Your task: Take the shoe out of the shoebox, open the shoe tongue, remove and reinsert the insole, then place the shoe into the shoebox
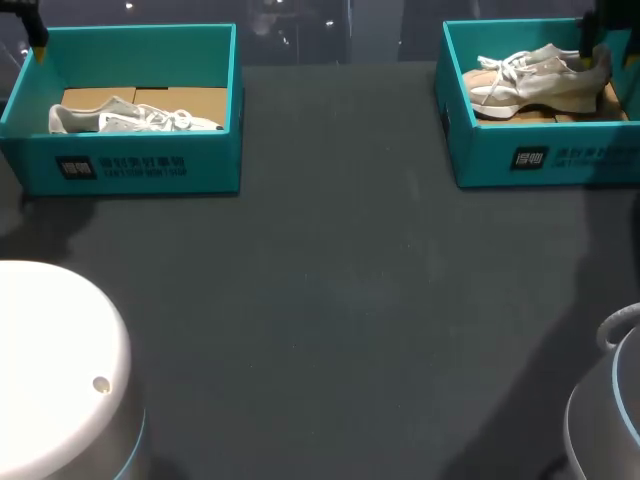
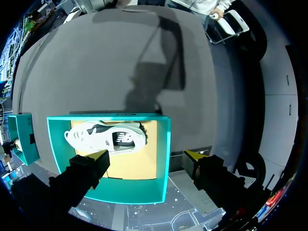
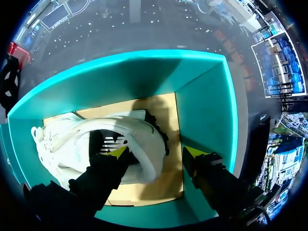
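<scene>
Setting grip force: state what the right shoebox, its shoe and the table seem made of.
Right shoebox: probably cardboard, matte teal walls, bare brown floor. Shoe: pale fabric-like upper with laces, whitish sole, likely rubber or foam. Table: dark grey, matte, no glare; material unclear.

Dark grey table (image 1: 330, 300) in play | left shoebox (image 1: 130, 168), teal, flat at the far left corner | right shoebox (image 1: 560, 155), teal, far right | the two well apart

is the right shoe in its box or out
In: the shoe rests on the floor of the right shoebox, its teal walls around it.
</scene>
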